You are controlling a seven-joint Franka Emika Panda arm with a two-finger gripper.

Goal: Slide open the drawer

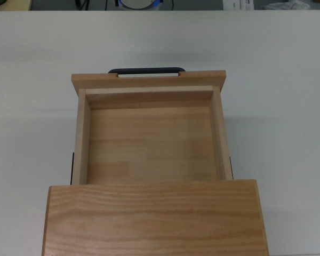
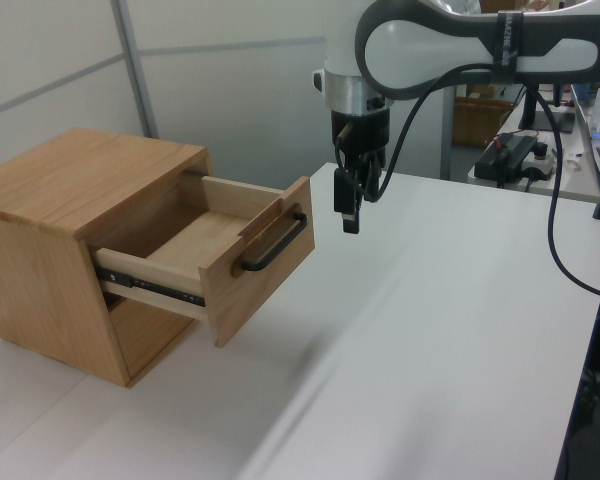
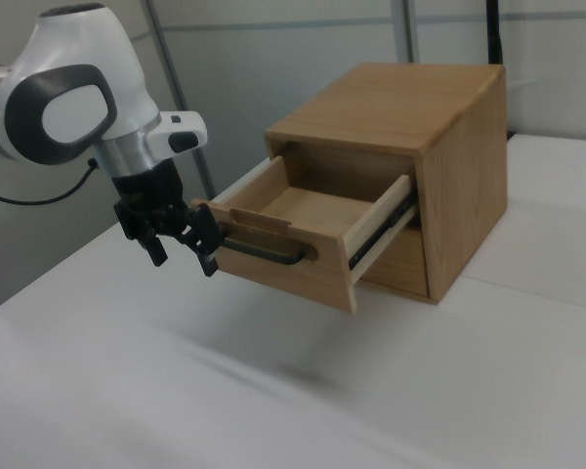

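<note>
Above the white table (image 2: 450,330), clear of the handle (image 2: 273,243), the gripper (image 3: 182,250) hangs from a bent white arm (image 2: 450,50) with its fingers (image 3: 208,258) pointing down and spread apart, grasping nothing. Seen from the right view, the handle sits just past the fingers toward the right view's right, near them but with no contact; seen from the left view, the gripper (image 2: 349,200) is off to the left view's right of the drawer (image 2: 242,250) front, with a gap between. The drawer is pulled well out of the cabinet (image 2: 60,250) on its dark side rails, its tray bare inside in the top view (image 1: 149,144), the black handle (image 1: 146,70) across its front panel. Nothing lies between fingers and handle. A black cable (image 2: 560,230) hangs from the arm at the left view's right, and a desk with equipment (image 2: 515,155) stands behind. No writing can be read.
</note>
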